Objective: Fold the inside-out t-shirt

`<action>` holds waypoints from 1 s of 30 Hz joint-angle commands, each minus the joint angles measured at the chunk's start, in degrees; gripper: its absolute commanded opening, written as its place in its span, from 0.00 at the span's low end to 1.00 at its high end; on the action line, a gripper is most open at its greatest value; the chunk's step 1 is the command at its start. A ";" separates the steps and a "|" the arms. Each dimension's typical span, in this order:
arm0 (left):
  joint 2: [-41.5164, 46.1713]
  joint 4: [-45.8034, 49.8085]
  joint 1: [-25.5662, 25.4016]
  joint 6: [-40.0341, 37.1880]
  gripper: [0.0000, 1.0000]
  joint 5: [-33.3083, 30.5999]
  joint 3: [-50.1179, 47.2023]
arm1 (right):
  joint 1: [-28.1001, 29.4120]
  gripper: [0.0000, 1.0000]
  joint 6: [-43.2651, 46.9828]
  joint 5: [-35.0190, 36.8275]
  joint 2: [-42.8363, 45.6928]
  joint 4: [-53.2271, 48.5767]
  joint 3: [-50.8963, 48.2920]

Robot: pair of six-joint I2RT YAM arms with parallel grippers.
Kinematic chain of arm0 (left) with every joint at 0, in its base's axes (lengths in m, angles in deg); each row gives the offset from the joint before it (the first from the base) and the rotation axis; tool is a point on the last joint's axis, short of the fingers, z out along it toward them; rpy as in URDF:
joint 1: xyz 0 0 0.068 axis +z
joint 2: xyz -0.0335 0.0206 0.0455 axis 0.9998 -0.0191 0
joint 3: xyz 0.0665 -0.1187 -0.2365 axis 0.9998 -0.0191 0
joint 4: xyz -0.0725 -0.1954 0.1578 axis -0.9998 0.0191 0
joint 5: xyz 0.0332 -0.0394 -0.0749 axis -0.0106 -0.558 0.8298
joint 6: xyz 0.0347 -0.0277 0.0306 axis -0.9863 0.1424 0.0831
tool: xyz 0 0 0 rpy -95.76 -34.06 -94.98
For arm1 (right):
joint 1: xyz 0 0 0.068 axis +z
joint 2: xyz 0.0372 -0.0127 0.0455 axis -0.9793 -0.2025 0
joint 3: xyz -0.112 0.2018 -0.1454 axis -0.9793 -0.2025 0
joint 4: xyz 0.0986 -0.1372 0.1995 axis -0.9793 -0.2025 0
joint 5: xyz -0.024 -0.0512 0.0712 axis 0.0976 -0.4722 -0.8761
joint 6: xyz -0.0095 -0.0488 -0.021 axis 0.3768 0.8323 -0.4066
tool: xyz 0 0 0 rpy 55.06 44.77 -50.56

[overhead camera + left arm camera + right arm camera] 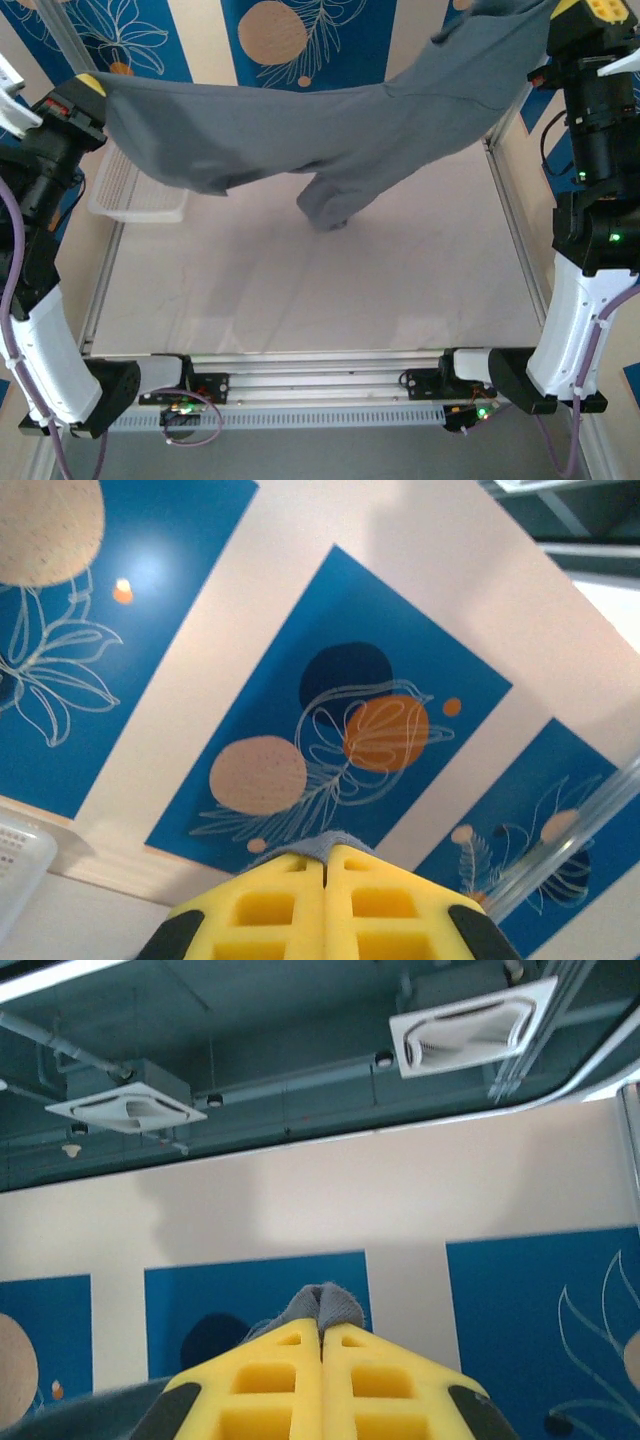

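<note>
Table (300, 300) lies beneath the t-shirt (350, 120), which hangs stretched in the air between both arms, one fold drooping close to the tabletop. The left gripper (325, 858) is clamped on a grey cloth edge. The right gripper (322, 1325), held higher, pinches cloth likewise. The basket (135, 195) sits far left, partly under the t-shirt.

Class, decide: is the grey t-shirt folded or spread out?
Spread, not folded: the t-shirt hangs stretched between the shut left fingers and right fingers, a part drooping toward the table.
</note>
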 commanded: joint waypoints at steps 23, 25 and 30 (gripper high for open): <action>-2.34 -8.96 0.70 -5.60 0.00 3.40 -0.79 | 1.04 0.00 9.10 0.86 -5.77 0.83 12.34; -4.33 -9.76 0.69 -5.81 0.00 2.65 -4.09 | 1.26 0.00 8.79 0.53 -7.02 1.11 8.49; -9.74 -15.52 0.70 -4.68 0.00 0.26 -15.77 | 3.39 0.00 8.13 -1.98 -11.64 3.33 -2.97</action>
